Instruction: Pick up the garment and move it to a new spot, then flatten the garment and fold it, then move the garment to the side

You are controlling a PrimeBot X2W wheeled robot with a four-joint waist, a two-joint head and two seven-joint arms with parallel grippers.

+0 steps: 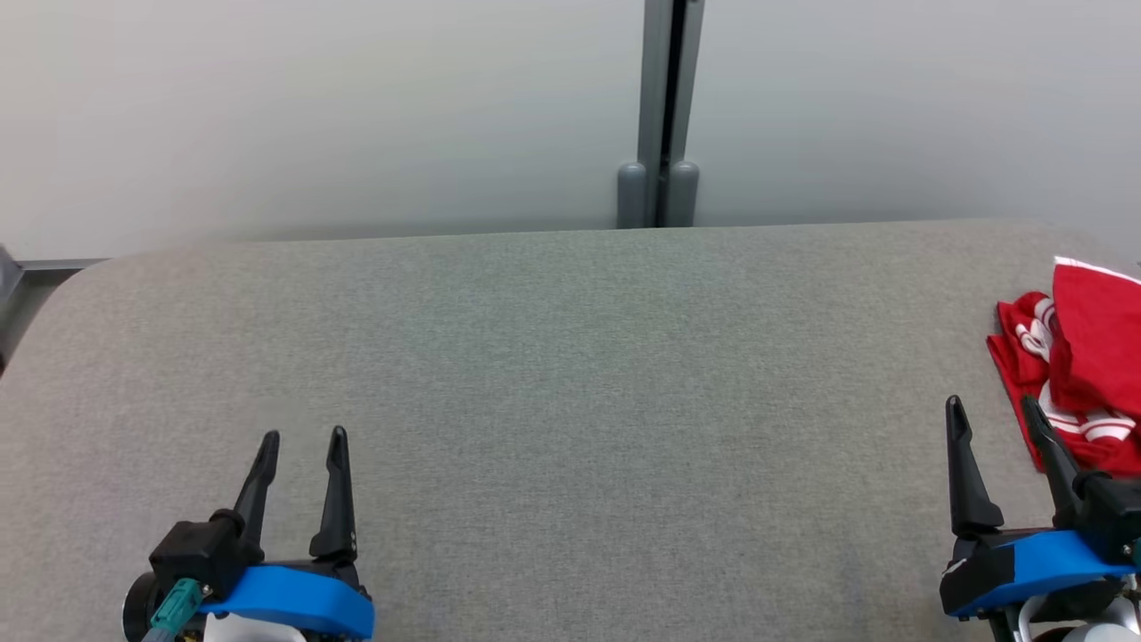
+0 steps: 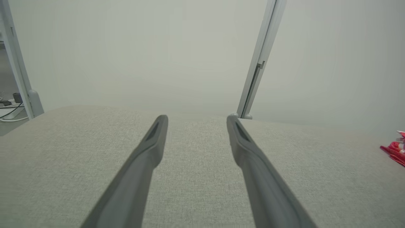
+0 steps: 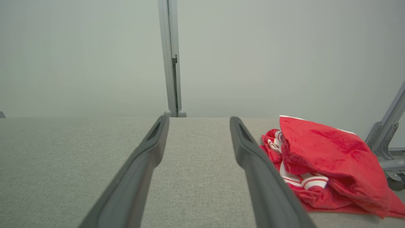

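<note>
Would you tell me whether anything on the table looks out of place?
The red garment lies crumpled in a heap near the table's right edge, bunched over itself rather than flat. Nothing else stands out.

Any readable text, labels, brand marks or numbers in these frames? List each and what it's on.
No text can be read.
White print on the red garment: crumpled into the folds, so it cannot be made out as letters or numbers.
Grey table and wall: no markings to be seen.
</note>
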